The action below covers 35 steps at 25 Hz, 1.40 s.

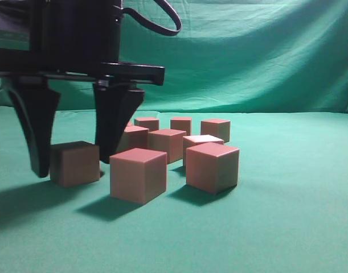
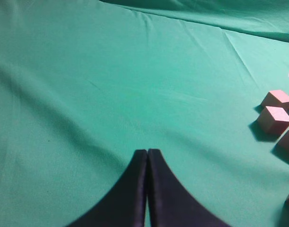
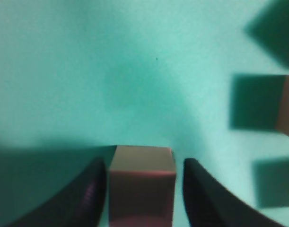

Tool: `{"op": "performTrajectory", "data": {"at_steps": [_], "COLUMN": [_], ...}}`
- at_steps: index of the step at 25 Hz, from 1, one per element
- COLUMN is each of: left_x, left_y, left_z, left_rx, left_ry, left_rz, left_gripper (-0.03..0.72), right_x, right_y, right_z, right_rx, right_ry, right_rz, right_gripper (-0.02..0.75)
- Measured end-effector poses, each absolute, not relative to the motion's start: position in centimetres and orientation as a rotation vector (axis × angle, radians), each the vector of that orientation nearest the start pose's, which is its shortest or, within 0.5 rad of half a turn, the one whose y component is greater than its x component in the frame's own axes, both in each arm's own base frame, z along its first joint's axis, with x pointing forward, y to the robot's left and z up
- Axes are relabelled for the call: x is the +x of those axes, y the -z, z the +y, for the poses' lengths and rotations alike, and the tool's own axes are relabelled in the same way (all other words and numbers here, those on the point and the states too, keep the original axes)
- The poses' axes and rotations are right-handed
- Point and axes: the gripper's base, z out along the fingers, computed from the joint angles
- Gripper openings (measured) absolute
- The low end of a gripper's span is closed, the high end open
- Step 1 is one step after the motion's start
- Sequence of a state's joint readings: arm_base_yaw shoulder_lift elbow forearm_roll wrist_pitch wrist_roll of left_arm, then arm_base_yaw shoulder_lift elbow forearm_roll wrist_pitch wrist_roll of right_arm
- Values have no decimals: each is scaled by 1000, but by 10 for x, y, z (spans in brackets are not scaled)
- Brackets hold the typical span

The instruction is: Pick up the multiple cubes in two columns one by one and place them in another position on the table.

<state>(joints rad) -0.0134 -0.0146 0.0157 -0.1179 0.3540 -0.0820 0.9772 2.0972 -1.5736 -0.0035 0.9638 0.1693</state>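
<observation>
Several reddish-pink cubes stand on the teal-green table. One cube rests on the cloth between the fingers of my right gripper, which has reached over to the left of the exterior view. In the right wrist view that cube sits between the black fingers of the right gripper, with cloth showing beside the right finger; the gripper is open. Two more cubes stand nearer the front, others behind them. My left gripper is shut and empty over bare cloth.
A draped green backdrop closes off the rear. In the left wrist view a few cubes lie at the right edge. Another cube shows at the right edge of the right wrist view. Bare cloth lies to the right and front.
</observation>
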Motion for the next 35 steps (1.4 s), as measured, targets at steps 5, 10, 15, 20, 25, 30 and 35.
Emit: {"op": "performTrajectory", "data": {"at_steps": [5, 10, 15, 20, 25, 30, 35], "left_x": [53, 53, 53, 53, 53, 53, 53], "left_y": [-177, -177, -177, -177, -177, -177, -177], "left_z": [-4, -4, -4, -4, -4, -4, -4], "left_rx": [-136, -136, -136, -136, -136, -136, -136], "left_ry": [182, 182, 182, 182, 182, 182, 182], "left_rz": [1835, 1835, 1835, 1835, 1835, 1835, 1835], "left_gripper": [0, 0, 0, 0, 0, 0, 0], "right_x": [238, 240, 248, 255, 242, 210, 169], "right_y": [-172, -188, -237, -299, -367, -445, -497], "right_z": [353, 356, 368, 378, 358, 312, 246], "right_rx": [-1182, -1189, -1205, -1144, -1083, -1007, -949], "right_ry": [-132, -118, -158, -287, -395, -501, -537], "right_rz": [2766, 2781, 2719, 2558, 2417, 2263, 2145], "right_gripper": [559, 543, 565, 349, 42, 0, 0]}}
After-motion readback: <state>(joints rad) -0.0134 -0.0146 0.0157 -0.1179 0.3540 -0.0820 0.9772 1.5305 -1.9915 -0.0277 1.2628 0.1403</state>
